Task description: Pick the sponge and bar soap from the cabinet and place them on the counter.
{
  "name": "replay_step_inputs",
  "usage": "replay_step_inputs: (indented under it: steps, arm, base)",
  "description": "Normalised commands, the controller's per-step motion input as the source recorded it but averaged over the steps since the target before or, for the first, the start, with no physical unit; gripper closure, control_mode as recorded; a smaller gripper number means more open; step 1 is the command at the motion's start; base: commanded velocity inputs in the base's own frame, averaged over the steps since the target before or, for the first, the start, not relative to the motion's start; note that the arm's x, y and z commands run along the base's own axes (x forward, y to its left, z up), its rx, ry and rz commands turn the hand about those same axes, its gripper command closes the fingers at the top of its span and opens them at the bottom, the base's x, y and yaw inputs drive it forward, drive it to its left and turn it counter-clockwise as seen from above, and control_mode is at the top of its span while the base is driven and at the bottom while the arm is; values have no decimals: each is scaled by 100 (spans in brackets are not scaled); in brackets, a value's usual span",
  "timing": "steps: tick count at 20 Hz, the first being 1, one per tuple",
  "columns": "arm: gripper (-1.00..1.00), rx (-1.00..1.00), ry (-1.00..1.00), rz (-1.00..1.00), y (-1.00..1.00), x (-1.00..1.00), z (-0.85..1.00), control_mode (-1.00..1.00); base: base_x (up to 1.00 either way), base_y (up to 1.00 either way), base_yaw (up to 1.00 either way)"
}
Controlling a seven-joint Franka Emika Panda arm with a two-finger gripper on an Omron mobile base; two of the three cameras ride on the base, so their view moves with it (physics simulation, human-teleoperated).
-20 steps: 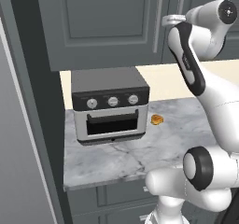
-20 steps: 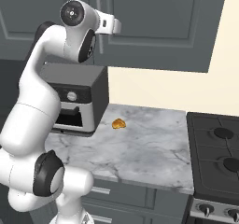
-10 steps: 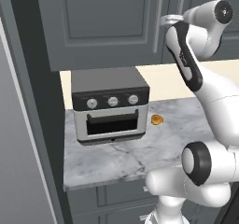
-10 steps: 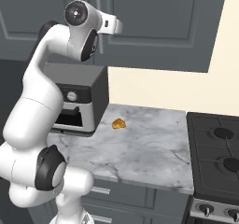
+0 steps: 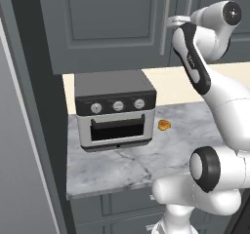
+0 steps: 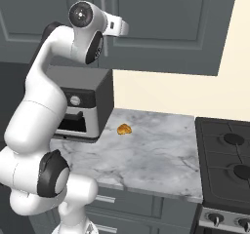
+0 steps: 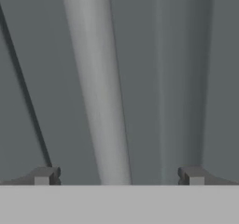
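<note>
**Gripper at the cabinet handle, doors shut**

You have the gripper (image 7: pixel 119 175) raised to the cabinet (image 5: pixel 112 28), and its two fingertips (image 7: pixel 45 175) stand spread wide apart in the hand view. Between them, and just ahead, runs a silver bar handle (image 7: pixel 95 87), slanting across the dark grey door face. You cannot confirm from this view whether the tips touch the door or the handle; they appear close but apart from it.

In the left base view, you see the hand end of the arm against the handle (image 5: pixel 166 16) near the seam of the two doors. Both panelled doors are shut there, so the sponge and the bar soap are hidden from you.

Below the gripper lies the counter (image 5: pixel 141 160), a white-grey marble slab with thin dark veins. Below and to the left of the gripper, a silver toaster oven (image 5: pixel 114 108) with three knobs stands on it. Just beside the oven's right side, well below the gripper, rests a small glossy orange-yellow lump (image 5: pixel 164 125). In the right base view, a stove top (image 6: pixel 227 155) adjoins the counter's far right end.
</note>
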Motion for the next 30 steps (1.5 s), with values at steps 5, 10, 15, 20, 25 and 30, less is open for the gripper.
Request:
replay_step_inputs:
  steps: [5, 10, 15, 20, 25, 30]
  arm:
    - [100, 0, 0, 0, 0, 20, -10, -100]
    - [100, 0, 2, 0, 0, 10, -3, -100]
    - [100, 0, 3, 0, 0, 0, 0, -100]
    - [100, 0, 2, 0, 0, 0, 0, -100]
    - [100, 0, 1, 0, -8, -3, 0, -100]
    - [100, 0, -4, 1, -19, -25, 0, -100]
  base:
    - [0, 0, 0]
    - [0, 0, 0]
    - [0, 0, 0]
    - [0, 0, 0]
    - [0, 0, 0]
    - [0, 0, 0]
